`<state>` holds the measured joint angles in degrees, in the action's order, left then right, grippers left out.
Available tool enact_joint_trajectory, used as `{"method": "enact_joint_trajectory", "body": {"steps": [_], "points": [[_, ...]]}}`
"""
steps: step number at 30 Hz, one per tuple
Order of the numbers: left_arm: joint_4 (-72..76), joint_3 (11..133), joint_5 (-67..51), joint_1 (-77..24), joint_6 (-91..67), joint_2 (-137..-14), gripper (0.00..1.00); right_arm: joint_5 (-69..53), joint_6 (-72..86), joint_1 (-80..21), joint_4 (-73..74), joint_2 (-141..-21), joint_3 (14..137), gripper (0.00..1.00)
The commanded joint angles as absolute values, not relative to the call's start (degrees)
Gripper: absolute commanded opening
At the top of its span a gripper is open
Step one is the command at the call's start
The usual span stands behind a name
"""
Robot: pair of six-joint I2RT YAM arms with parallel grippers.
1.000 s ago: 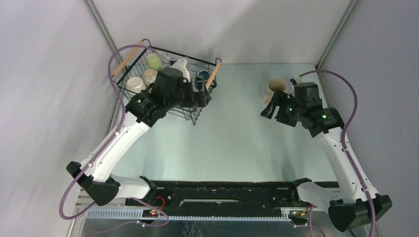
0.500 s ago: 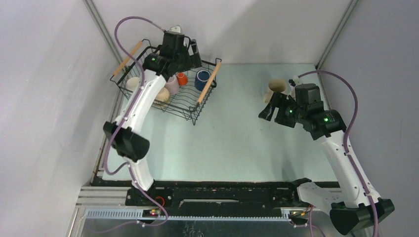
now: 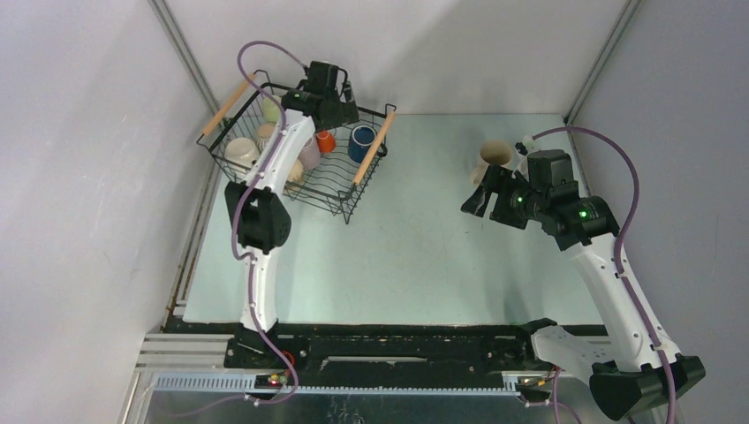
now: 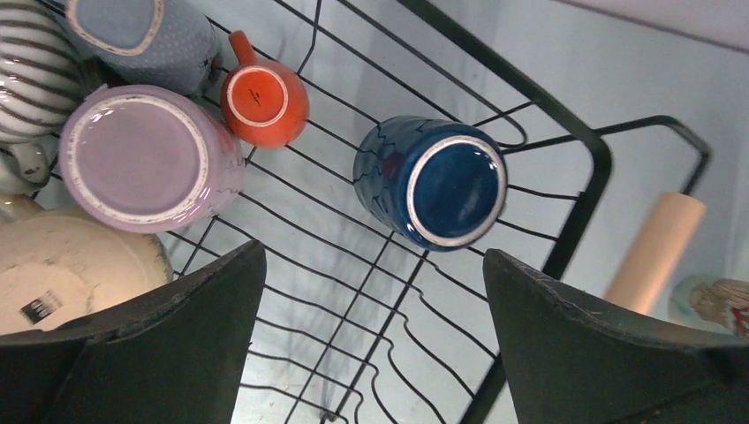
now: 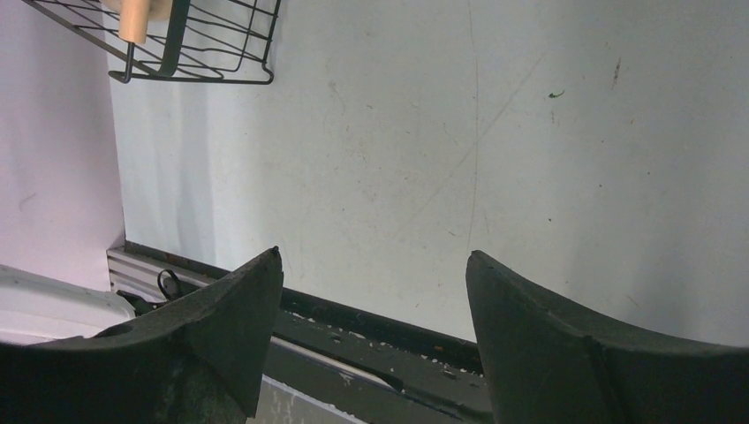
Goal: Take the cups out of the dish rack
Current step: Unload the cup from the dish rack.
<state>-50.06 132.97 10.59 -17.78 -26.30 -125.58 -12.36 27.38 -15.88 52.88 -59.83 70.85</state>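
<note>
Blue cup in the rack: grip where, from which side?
Pinch the blue cup across its side wall just under the upturned base, left gripper coming from above. It looks base-up and tilted, stands apart from the orange cup, bare dish rack wire around it.

A pale green bench is lying between plain grey walls, carrying faint scratches and dark specks. Two metal posts are rising at its far corners; a black rail is running along its near edge.
</note>
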Motion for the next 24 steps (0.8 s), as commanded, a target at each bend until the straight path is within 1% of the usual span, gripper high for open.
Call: {"method": "enact_joint_trajectory", "body": {"steps": [1,9,24], "points": [[-46.0,136.8,10.2,-17.7,-24.5,-128.7,1.0,-12.5,27.9,-16.0,52.9,-59.3,71.0,0.83],[-40.6,136.4,6.8,-17.7,-24.3,-133.1,1.0,-11.0,27.6,-16.0,53.6,-60.0,70.9,0.83],[-38.9,137.6,3.9,-17.7,-23.7,-138.3,1.0,-10.8,27.8,-16.4,53.4,-62.3,71.0,0.83]]}}
